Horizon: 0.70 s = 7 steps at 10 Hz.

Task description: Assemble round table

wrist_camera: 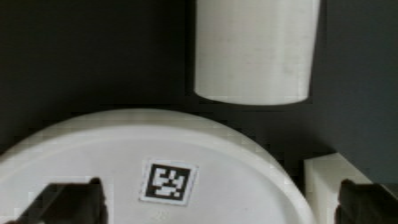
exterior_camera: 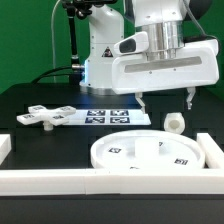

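Here's the disc (exterior_camera: 140,152), big, flat, round and white, lying flat on the black bench (exterior_camera: 40,140) close to the front edge, towards the exterior view's right. It carries several black-and-white square tags, and the wrist view shows one tag (wrist_camera: 169,182) sharply on the disc (wrist_camera: 107,150). Just behind it, apart from its rim, is the post (exterior_camera: 175,122), a short white cylinder. In the wrist view the post (wrist_camera: 258,50) looks to be lying on its side, dark bench showing between it and the disc. Over by the edge at the exterior view's left lies the foot (exterior_camera: 45,116), a flat white cross with tags, touching or just beside the marker board (exterior_camera: 108,116), which sits mid-bench. The white arm (exterior_camera: 160,60) reaches in from the back with its wrist pointing straight down. The hand (exterior_camera: 166,100) hangs above the bench over the disc's far rim and the post, touching neither. Its fingers (exterior_camera: 190,97) are spread wide apart and hold nothing; the wrist view has the hand (wrist_camera: 205,205) with dark tips at either side over the disc. White walls (exterior_camera: 60,180) run along the front edge and up the side at the exterior view's right, fencing in the disc.
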Available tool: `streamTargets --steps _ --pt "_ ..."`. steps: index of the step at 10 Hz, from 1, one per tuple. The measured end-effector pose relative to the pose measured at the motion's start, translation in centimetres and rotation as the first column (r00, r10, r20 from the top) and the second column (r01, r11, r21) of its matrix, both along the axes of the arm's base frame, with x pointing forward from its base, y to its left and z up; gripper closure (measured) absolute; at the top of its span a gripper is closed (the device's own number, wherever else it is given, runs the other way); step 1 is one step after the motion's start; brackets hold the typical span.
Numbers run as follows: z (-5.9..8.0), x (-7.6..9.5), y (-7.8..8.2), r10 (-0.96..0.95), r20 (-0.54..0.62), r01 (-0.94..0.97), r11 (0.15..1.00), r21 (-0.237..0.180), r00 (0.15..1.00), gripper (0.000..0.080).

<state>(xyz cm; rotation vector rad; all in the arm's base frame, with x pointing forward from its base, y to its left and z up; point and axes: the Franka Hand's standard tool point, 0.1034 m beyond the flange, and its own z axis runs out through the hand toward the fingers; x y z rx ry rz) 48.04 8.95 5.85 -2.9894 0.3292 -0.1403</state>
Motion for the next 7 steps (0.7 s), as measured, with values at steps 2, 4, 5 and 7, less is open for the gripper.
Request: streamTargets --steps 2,4,5,7 --pt "-0.3 -0.5 0.1 -0.007 -0.052 0.008 1.000 0.006 0.999 0.0150" --pt "-0.5 -1.8 1.2 -0.105 -0.275 0.113 0.994 0.014 0.956 0.0150" --pt "-0.6 -1.2 1.2 -0.097 -0.329 0.113 0.993 0.030 0.939 0.0150" --pt "-0.6 -1.8 0.8 -0.057 -0.444 0.088 0.995 0.050 0.894 0.0150"
